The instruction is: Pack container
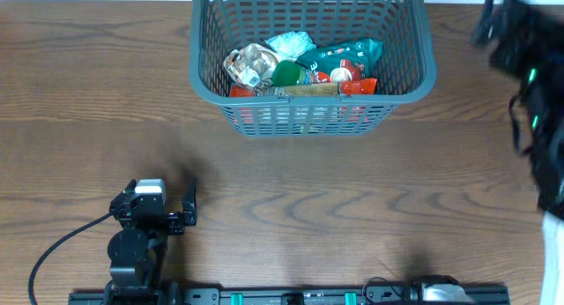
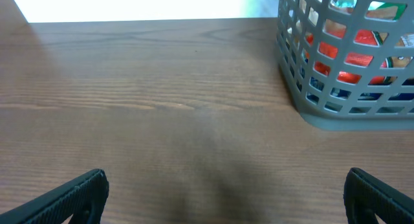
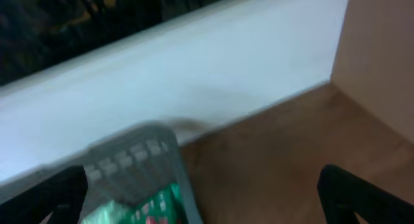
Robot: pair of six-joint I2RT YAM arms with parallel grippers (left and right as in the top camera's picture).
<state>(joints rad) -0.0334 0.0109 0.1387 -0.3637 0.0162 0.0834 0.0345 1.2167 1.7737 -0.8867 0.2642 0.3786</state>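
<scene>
The right arm (image 1: 527, 71) is showing as a dark blur running off the overhead view's right edge, the container (image 1: 308, 115) is being cropped at the top, and the print on its packets (image 1: 304, 69) is showing too small to read

Left pincer (image 2: 224, 184) low, jaws wide apart — right pincer (image 3: 202, 180) raised high, jaws likewise spread

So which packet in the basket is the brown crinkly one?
The packet at the pile's left end inside the container, crumpled, brown and whitish. The others beside it are green, teal or red.
</scene>
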